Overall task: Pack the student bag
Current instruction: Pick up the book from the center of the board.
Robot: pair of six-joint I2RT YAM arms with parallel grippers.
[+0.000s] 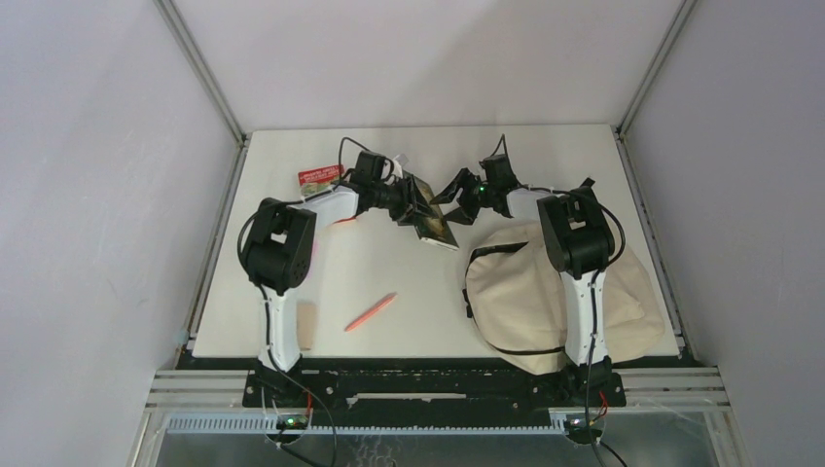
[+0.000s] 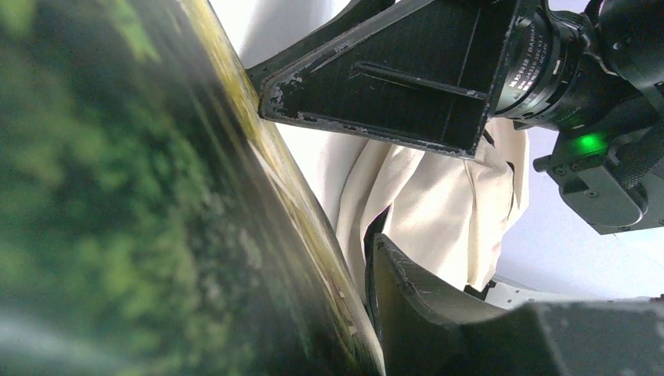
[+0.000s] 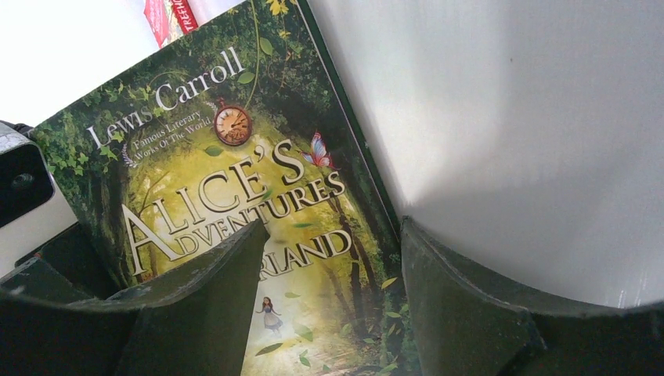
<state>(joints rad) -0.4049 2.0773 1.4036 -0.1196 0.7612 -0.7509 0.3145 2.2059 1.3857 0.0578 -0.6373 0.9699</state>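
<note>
The cream student bag [image 1: 525, 292] lies at the right front of the table, partly under my right arm, its dark opening facing left; it also shows in the left wrist view [image 2: 438, 196]. My left gripper [image 1: 420, 206] is shut on a green "Alice's Adventures in Wonderland" book [image 1: 440, 231] and holds it tilted above the table centre-back. In the left wrist view the book [image 2: 117, 196] fills the left side with one finger [image 2: 438, 313] against it. My right gripper [image 1: 457, 201] is open and faces the book's cover [image 3: 235, 157], one finger in front of it and the other by its edge, not touching.
A red book [image 1: 319, 178] lies at the back left behind my left arm; its corner shows in the right wrist view [image 3: 168, 14]. An orange pen [image 1: 370, 311] lies on the table's front middle. Grey walls enclose the table.
</note>
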